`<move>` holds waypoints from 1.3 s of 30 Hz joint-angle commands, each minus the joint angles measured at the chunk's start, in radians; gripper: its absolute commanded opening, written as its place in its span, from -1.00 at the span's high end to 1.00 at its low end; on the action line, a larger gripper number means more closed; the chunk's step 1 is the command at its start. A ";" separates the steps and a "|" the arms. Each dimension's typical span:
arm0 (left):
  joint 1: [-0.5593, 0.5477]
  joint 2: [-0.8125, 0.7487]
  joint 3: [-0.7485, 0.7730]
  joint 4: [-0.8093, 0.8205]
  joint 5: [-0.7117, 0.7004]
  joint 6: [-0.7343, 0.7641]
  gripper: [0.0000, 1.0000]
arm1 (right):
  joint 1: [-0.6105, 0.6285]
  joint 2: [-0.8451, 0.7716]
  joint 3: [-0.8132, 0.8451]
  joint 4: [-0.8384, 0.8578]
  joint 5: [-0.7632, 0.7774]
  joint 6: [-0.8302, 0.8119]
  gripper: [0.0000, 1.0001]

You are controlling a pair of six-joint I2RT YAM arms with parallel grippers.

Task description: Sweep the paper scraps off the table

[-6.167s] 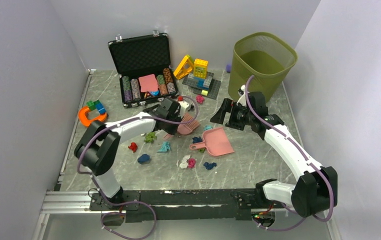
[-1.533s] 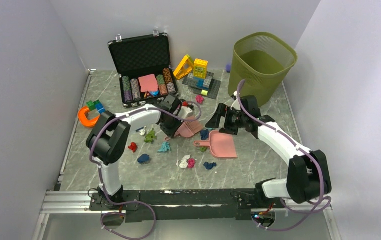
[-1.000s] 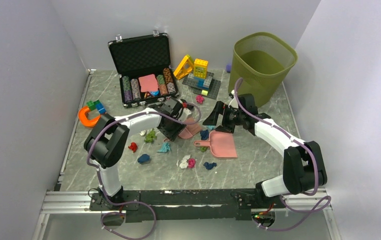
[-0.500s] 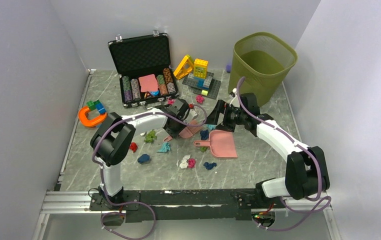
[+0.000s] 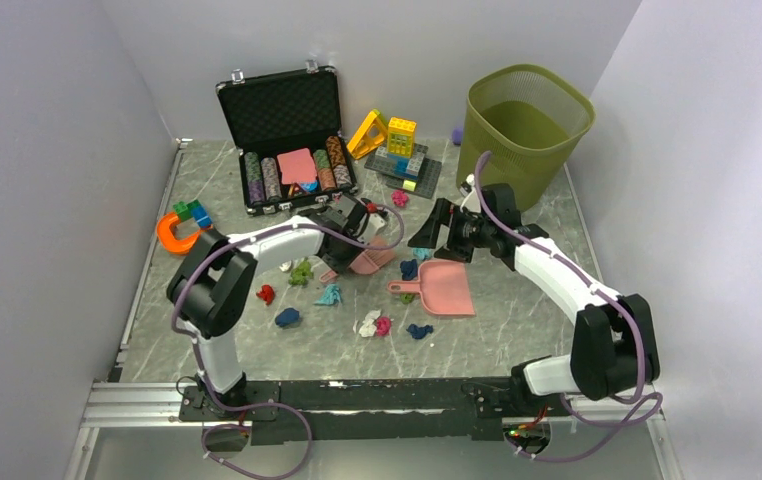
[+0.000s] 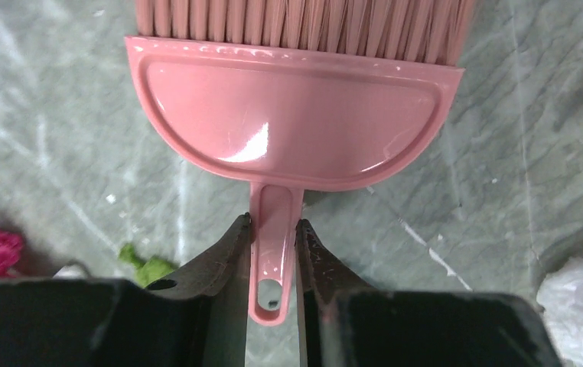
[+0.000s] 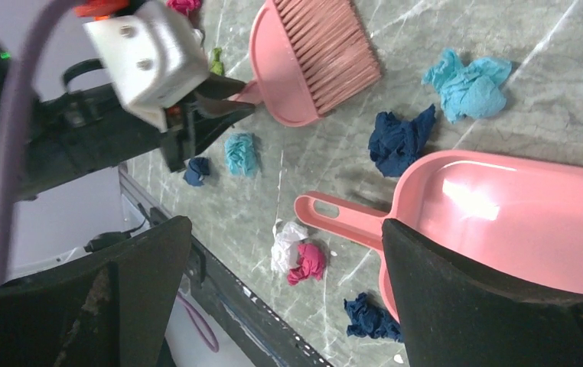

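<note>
Left wrist view: left claw (image 6: 273, 229) is clamped tight on the thin handle of the pink brush (image 6: 292, 115), both fingers pressed against it with no gap. The brush head fills the top of the frame and its bristles run off the upper edge. This view and the right wrist view show the grip; from overhead the claw body hides it.

Right wrist view: right claw (image 7: 284, 229) is spread wide, with nothing held between the fingers. The pink dustpan (image 7: 518, 222) lies flat at lower right, handle pointing left. The right-hand finger overlaps its near edge, but they do not touch. A dark blue wad (image 7: 399, 141) sits just beside the pan's handle end, between pan and brush. A teal wad (image 7: 468, 80) lies at upper right.

Overhead view: this one gives me the whole spread. The paper scraps (image 5: 287, 317) lie loose on the table (image 5: 517, 320), mostly centre and centre-left of frame. A green wad (image 5: 302, 272) and a red wad (image 5: 265, 294) are left of the brush, and a white-and-pink pair (image 5: 372, 323) is below the pan handle. A lone pink wad (image 5: 400, 198) lies higher up, near the building blocks (image 5: 397, 145). The green bin (image 5: 527, 120) at upper right and the open black case (image 5: 282, 115) at top centre show only here.
</note>
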 commanded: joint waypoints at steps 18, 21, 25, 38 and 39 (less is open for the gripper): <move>0.005 -0.319 -0.006 0.005 0.013 -0.099 1.00 | 0.044 0.249 0.092 0.246 -0.207 0.163 -0.99; 0.005 -0.312 0.008 -0.004 0.002 -0.102 1.00 | 0.049 0.274 0.104 0.248 -0.208 0.193 -0.99; 0.006 -0.271 0.002 -0.030 -0.058 -0.095 0.58 | 0.050 0.258 0.107 0.237 -0.174 0.176 -0.99; 0.114 -0.108 -0.065 0.056 0.012 -0.045 -0.52 | 0.050 0.208 0.091 0.215 -0.173 0.158 -0.99; 0.119 -0.095 -0.060 0.059 0.015 -0.039 -0.48 | 0.050 0.204 0.091 0.211 -0.171 0.155 -0.99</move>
